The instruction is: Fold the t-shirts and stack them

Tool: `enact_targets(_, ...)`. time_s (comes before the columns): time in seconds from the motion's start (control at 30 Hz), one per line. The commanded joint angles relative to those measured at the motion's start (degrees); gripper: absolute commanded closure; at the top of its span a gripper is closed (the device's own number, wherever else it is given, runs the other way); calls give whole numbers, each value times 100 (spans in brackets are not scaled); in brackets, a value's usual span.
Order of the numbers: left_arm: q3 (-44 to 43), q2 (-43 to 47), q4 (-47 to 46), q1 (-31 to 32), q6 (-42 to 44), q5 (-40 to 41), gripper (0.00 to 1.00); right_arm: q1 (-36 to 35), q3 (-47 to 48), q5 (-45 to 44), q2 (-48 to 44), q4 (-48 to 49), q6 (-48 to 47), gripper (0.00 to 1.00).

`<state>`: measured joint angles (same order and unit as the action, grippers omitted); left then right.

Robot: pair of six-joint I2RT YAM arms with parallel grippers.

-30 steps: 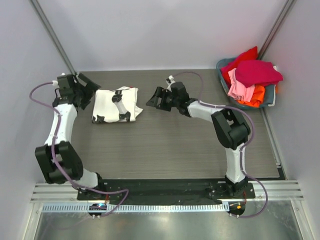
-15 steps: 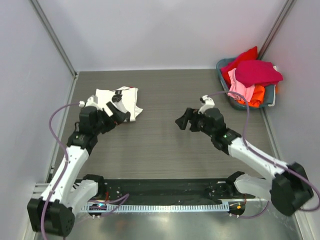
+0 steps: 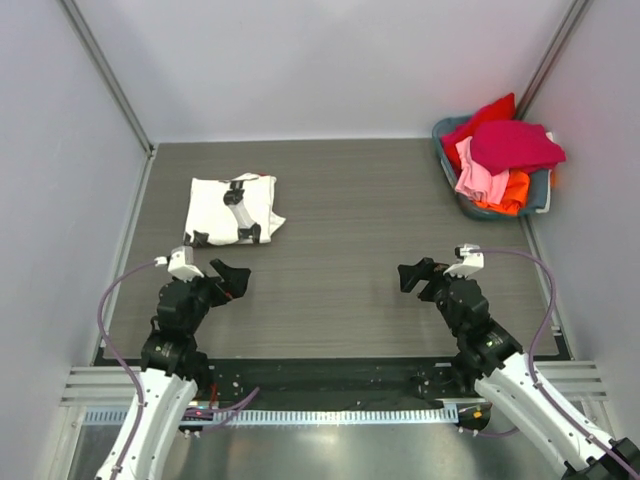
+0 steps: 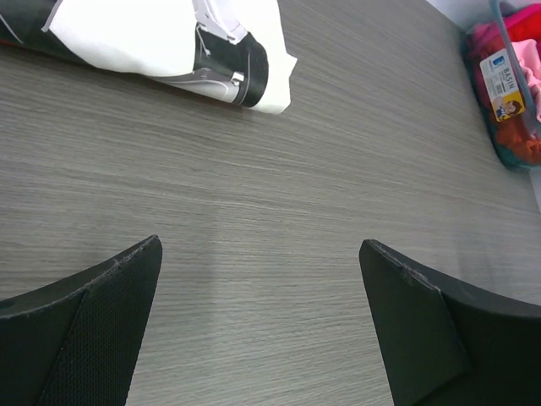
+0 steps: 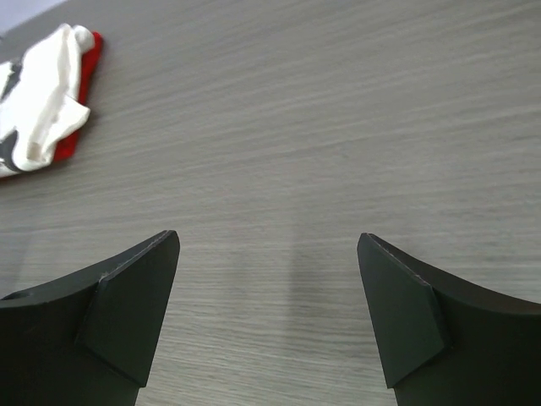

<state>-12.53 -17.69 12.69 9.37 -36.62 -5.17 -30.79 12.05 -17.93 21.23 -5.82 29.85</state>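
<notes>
The table (image 3: 360,210) is dark grey with thin lines like wood. A white t-shirt (image 3: 233,210) with black marks lies folded flat near the far left corner of the table. In the right wrist view a strip of red cloth (image 5: 82,89) shows at the edge of the white shirt, touching it, but I cannot tell how much of it is under there. A grey-blue basket (image 3: 541,186) sits at the far right corner of the table. It is full of soft shirts in a heap. A magenta t-shirt (image 3: 515,145) lies on top, a red t-shirt (image 3: 488,116) sticks up behind it, a pink t-shirt (image 3: 478,172) hangs down the side nearest the middle of the table, and an orange t-shirt (image 3: 512,192) is squashed below. The left gripper (image 3: 228,280) is low over the table near the near edge, on the left side. Its jaws are spread wide and hold nothing. The right gripper (image 3: 415,277) is near the near edge on the right side. Its jaws are spread wide too, with only bare table between them. Both grippers are well apart from the white shirt and from the basket.
</notes>
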Motion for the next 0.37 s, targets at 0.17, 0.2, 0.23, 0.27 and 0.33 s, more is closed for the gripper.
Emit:
enact_targets(0.17,225,732,-381,21,164,297,0,2,-142,-254,-14,178,126,8)
enact_targets(0.2,216,715,-381,21,164,306,0,2,-142,-246,-5,187,135,9)
enact_targets(0.23,208,706,-381,21,173,280,0,2,-151,-263,3,196,170,10)
enact_targets(0.27,199,654,-381,21,182,288,0,2,-151,-263,30,196,179,11)
enact_targets(0.33,164,592,-355,21,155,350,0,-6,-142,-246,12,170,180,10)
